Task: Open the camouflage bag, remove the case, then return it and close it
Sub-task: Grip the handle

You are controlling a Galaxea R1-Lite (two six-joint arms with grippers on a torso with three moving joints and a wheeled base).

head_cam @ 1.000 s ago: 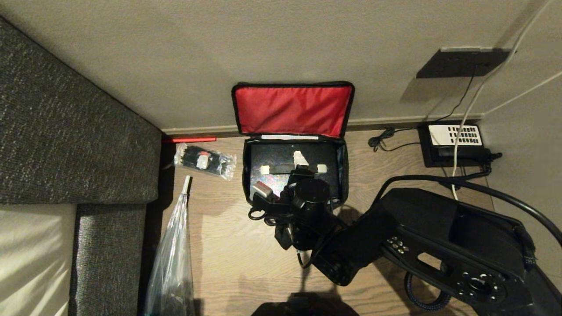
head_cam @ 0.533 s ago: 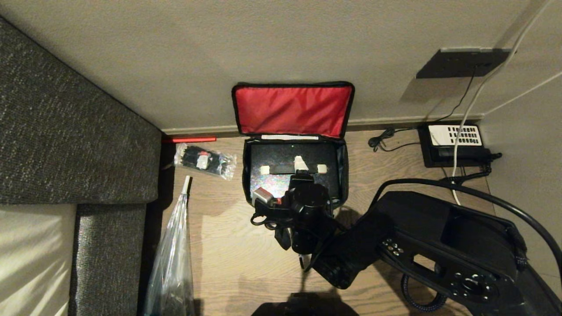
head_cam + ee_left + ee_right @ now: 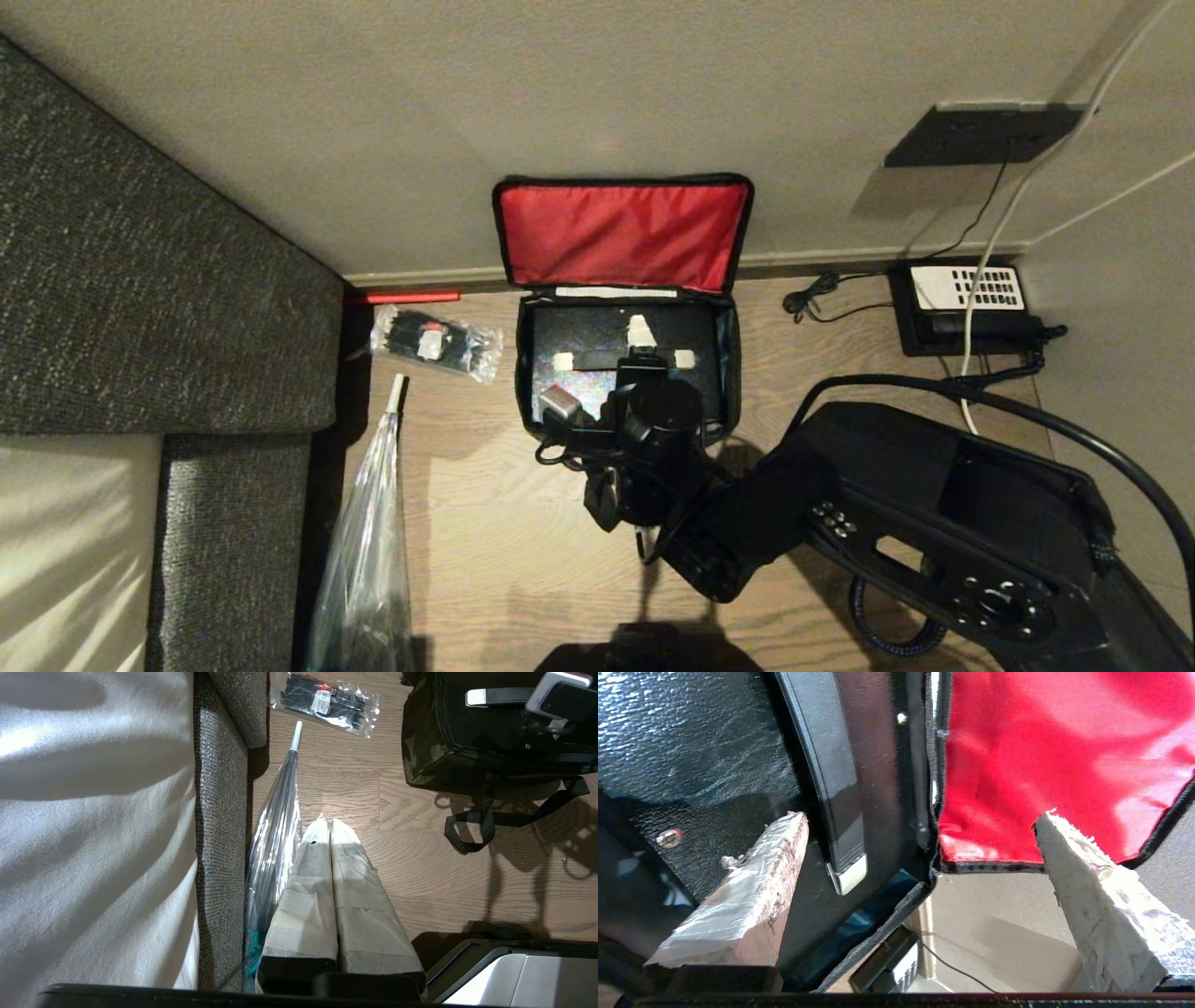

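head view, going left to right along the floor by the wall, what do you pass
sofa → clear packet of black ties → camouflage bag, lid open, with the case inside and the open right gripper above it → coiled black cable → black telephone

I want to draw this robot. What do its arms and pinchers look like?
The right arm is chunky, glossy black, with small buttons, round joints and black cables looping along it. A little grey box sits near its wrist. The right gripper has two wedge-shaped fingers wrapped in whitish, frayed tape. The left gripper has the same pale taped fingers on a black base.
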